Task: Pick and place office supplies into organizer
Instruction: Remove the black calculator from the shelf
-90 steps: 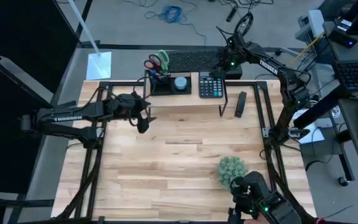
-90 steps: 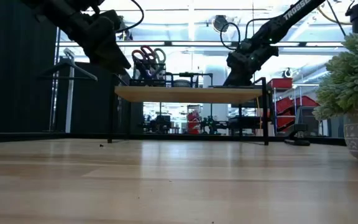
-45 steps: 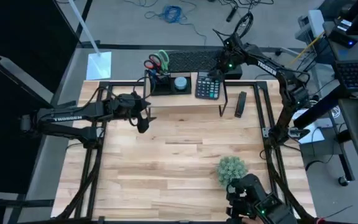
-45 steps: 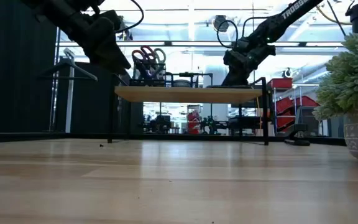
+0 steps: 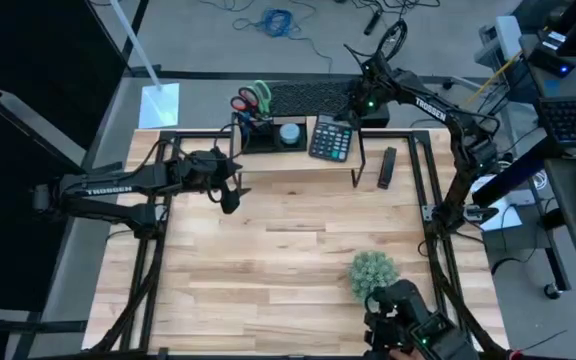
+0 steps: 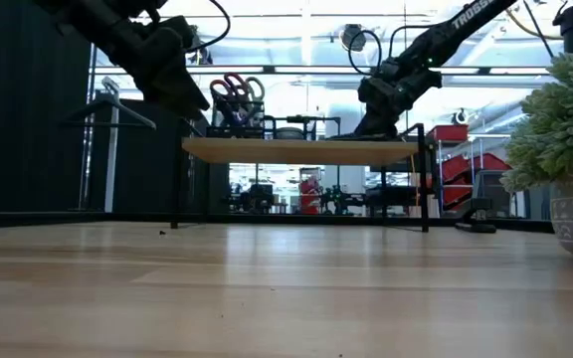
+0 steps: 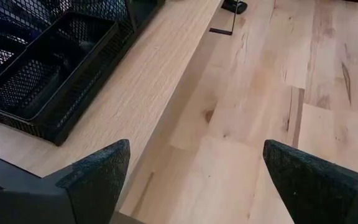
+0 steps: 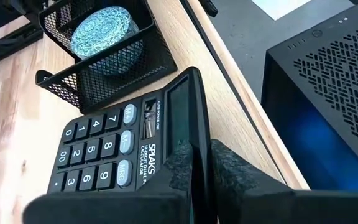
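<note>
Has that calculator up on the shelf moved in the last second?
Yes. The calculator, clamped in the right tool, has slid and turned toward the organizer.

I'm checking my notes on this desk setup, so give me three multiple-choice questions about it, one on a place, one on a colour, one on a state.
1. Where is the calculator?
A. beside the plant
B. on the riser shelf, right of the organizer
C. on the floor

2. What colours are the scissors' handles?
A. red and green
B. blue and yellow
C. both black

3. What is the right gripper doing?
A. hanging open
B. holding a pen
C. clamped on the calculator's edge

B: the high view shows it there.
A: both colours show.
C: the wrist view shows the jaws pinching it.
</note>
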